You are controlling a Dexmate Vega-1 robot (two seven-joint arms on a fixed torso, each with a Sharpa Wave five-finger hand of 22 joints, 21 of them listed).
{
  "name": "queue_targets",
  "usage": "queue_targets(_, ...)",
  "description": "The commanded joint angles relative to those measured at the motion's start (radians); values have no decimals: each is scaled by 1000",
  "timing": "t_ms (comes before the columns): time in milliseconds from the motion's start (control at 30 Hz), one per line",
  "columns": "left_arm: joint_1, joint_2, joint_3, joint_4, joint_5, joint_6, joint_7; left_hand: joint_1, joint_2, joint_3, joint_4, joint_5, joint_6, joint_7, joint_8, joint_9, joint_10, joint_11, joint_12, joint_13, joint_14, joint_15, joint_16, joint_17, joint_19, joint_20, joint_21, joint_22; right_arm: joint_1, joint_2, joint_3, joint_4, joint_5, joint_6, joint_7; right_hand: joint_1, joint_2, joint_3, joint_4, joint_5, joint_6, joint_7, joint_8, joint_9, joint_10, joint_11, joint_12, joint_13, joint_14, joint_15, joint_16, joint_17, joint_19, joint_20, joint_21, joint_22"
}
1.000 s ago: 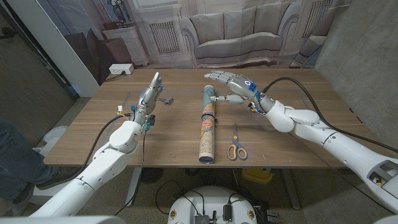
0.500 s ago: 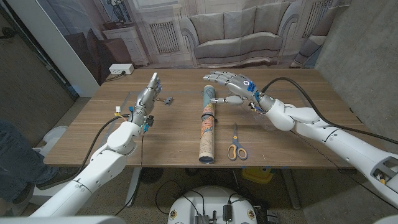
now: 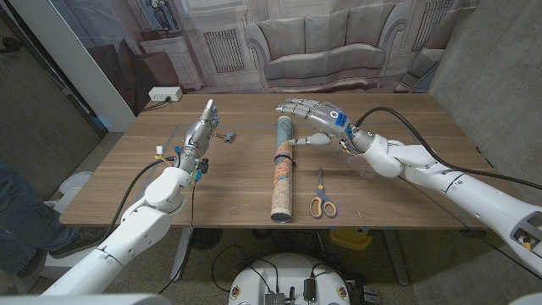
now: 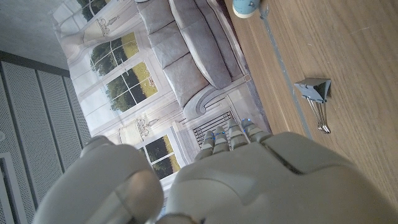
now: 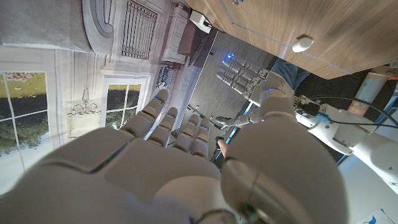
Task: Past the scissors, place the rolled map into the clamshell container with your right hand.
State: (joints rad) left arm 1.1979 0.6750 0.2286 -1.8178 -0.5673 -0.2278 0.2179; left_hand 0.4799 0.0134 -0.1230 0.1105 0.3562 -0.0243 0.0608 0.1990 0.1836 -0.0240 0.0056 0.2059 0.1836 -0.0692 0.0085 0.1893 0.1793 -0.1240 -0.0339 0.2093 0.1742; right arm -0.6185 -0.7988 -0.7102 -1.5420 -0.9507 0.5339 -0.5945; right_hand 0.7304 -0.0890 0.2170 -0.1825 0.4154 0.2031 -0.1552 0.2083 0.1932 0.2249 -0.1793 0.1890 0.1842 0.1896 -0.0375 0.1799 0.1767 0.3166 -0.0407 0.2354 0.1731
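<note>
The rolled map (image 3: 283,176) lies lengthwise in the middle of the table, its teal-capped far end (image 4: 245,6) also in the left wrist view. My right hand (image 3: 312,119) hovers over that far end with fingers spread and thumb close beside the roll, holding nothing. The scissors (image 3: 321,200), with orange handles, lie just right of the map's near half. My left hand (image 3: 201,130) stands at the left with fingers stretched out, empty. A faint clear edge (image 4: 283,68) runs along the wood near it; I cannot tell whether it belongs to the clamshell container.
A grey binder clip (image 3: 227,135) sits between my left hand and the map, also seen as the clip (image 4: 315,92) from the left wrist. A small white thing (image 5: 303,43) lies on the table (image 3: 398,195). A person's leg (image 3: 17,212) is at the left edge.
My right hand has drifted slightly left and lower over the map's far end, its thumb coming nearer the roll. The left arm and the objects have not moved.
</note>
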Motion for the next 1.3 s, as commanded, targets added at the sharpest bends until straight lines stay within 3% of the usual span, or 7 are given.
queue_targets(33, 21, -1, -8, -16, 3, -5, 7, 1, 2, -9, 0, 9, 6, -2, -1, 3, -4, 1, -3, 5, -9, 6, -3, 2, -4, -26, -4, 6, -16, -32, -7, -54, -36, -69, 45, 43, -8, 10, 0, 15, -19, -2, 0, 3, -15, 3, 0, 2, -14, -146, -4, 3, -6, -175, -11, 3)
queue_targets(233, 39, -1, -21, -21, 1, -12, 16, 1, 3, -10, 0, 9, 7, 1, -1, 3, -6, 5, -3, 5, -10, 8, -4, 2, -5, -25, -5, 6, -19, -44, -9, -74, -49, -99, 80, 93, -14, 14, 3, 27, -42, -22, -5, 4, -36, 3, -2, 2, -32, -144, -5, 3, -16, -175, -23, 5)
queue_targets(467, 39, 0, -22, -20, -1, -8, 12, 1, 4, -12, 0, 8, 7, 0, -1, 3, -6, -1, -4, 5, -10, 6, -3, 2, -5, -26, -5, 6, -9, -59, -22, -98, -105, -133, 111, 124, -14, 16, 7, 33, -52, -24, -5, 5, -52, 1, -3, 2, -46, -140, -6, 3, -27, -174, -31, 6)
queue_targets(733, 46, 8, -33, -31, -4, 6, 17, 2, 5, -13, 0, 8, 7, -4, -1, 3, -7, -7, -4, 5, -11, 5, -3, 2, -6, -22, -6, 6, -3, -76, -25, -126, -117, -137, 144, 133, -12, 16, 12, 36, -55, -25, -4, 6, -55, 4, -1, 2, -51, -136, -4, 5, -29, -172, -32, 7)
queue_targets(1300, 49, 18, -45, -35, -9, 14, 12, 2, 7, -17, 1, 8, 6, -6, -2, 3, -10, -8, -5, 5, -17, 0, -5, 2, -11, -14, -8, 6, 31, -65, -54, -122, -153, -122, 198, 128, -8, 10, 28, 39, -59, -20, -4, 6, -59, 9, 2, 2, -56, -132, 0, 8, -32, -167, -34, 8)
